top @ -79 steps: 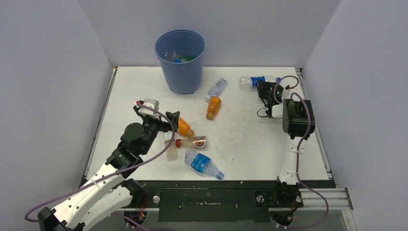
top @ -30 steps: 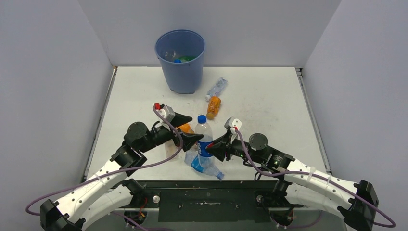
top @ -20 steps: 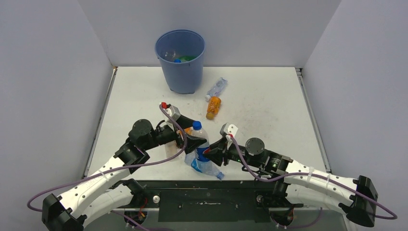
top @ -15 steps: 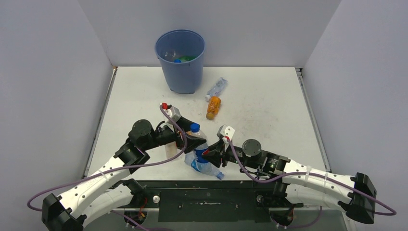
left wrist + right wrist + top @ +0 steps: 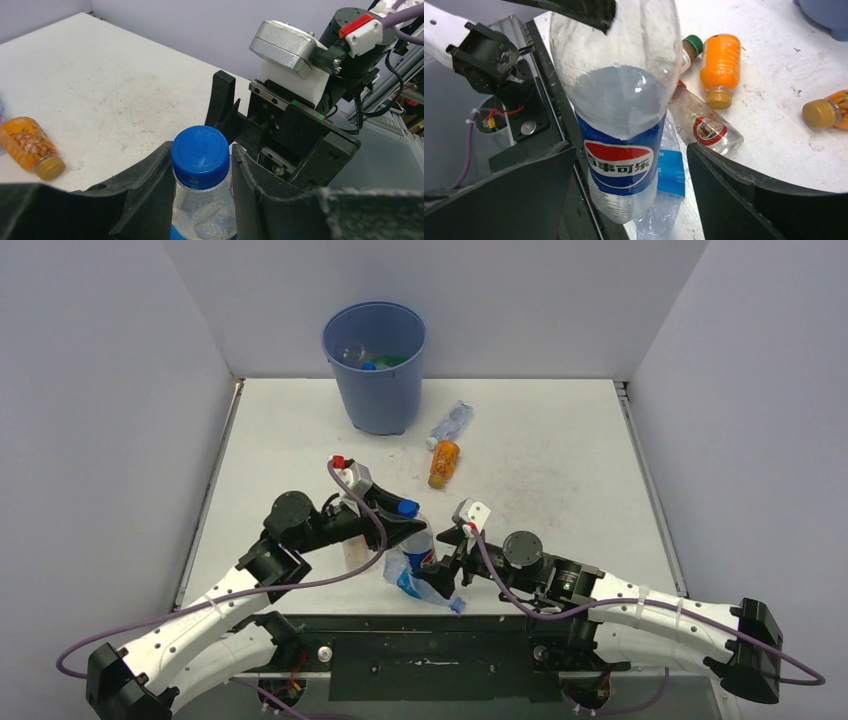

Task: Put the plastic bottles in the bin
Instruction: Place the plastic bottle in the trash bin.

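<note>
My left gripper (image 5: 408,526) is shut on the neck of a clear Pepsi bottle (image 5: 621,130), just below its blue cap (image 5: 200,156); the bottle hangs tilted above the near table edge. My right gripper (image 5: 447,551) stands open around the bottle's lower body, its fingers (image 5: 744,195) well apart from the label. The blue bin (image 5: 375,368) stands at the back with bottles inside. Under the Pepsi bottle lies a crushed blue-labelled bottle (image 5: 428,586). An orange bottle (image 5: 444,462) and a clear one (image 5: 451,422) lie near the bin.
Close by on the table lie an orange bottle (image 5: 721,65), a clear red-labelled bottle (image 5: 705,127) and a green-capped one (image 5: 689,49). The black front rail (image 5: 430,645) runs along the near edge. Grey walls enclose the table (image 5: 560,440).
My right gripper has opened and let go of the Pepsi bottle. My left gripper has closed on its neck. The bottle has tipped and sunk slightly toward the left arm.
</note>
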### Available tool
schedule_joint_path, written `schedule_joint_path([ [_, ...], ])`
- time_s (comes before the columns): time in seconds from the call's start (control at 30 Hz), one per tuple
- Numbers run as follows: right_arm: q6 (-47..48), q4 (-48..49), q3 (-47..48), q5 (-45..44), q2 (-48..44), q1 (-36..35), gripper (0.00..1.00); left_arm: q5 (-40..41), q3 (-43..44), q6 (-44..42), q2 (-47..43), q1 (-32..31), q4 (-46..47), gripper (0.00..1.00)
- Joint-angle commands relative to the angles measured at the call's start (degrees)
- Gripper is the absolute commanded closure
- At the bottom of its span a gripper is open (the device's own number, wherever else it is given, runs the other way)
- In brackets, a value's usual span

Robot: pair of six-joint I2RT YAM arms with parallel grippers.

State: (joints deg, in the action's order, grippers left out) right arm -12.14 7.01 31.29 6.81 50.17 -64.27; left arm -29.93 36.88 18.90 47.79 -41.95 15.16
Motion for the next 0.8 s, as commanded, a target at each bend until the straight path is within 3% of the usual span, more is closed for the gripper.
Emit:
schedule_joint_path([
  [0.0, -1.95, 2.68, 0.47, -3.53, -2.86, -0.33, 0.13, 4.56, -1.45, 1.03, -4.13, -0.17, 8.49, 1.0],
  [0.13, -3.86, 5.68, -2.68, -4.69, -3.96, -0.38, 0.08, 10.03, -4.66, 6.72, -5.69, 0.22, 16.9, 1.0],
  [0.4, -5.44, 11.0, -3.51, -8.29, -2.05, -0.42, 0.11, 4.48, -0.34, 17.42, -2.61, 0.21, 23.36, 1.0],
  [0.47, -5.11, 11.15, -3.18, -8.98, -2.18, -0.41, 0.23, 3.7, 0.24, 19.28, -2.44, 0.16, 23.79, 1.0],
  [0.57, -4.86, 12.03, -3.48, -8.55, -3.59, -0.42, 0.52, 3.22, 0.18, 21.04, -2.65, 0.13, 24.52, 1.0],
  [0.6, -4.83, 11.95, -3.6, -8.33, -4.12, -0.42, 0.59, 3.67, 0.15, 21.09, -2.75, 0.12, 24.0, 0.95],
  [0.7, -4.86, 11.2, -3.77, -7.86, -5.55, -0.42, 0.68, 5.17, 0.25, 21.24, -3.41, 0.16, 22.46, 0.39],
  [0.77, -4.86, 10.74, -4.04, -7.71, -6.37, -0.48, 0.72, 6.44, 0.16, 21.18, -3.93, 0.15, 22.33, 0.17],
])
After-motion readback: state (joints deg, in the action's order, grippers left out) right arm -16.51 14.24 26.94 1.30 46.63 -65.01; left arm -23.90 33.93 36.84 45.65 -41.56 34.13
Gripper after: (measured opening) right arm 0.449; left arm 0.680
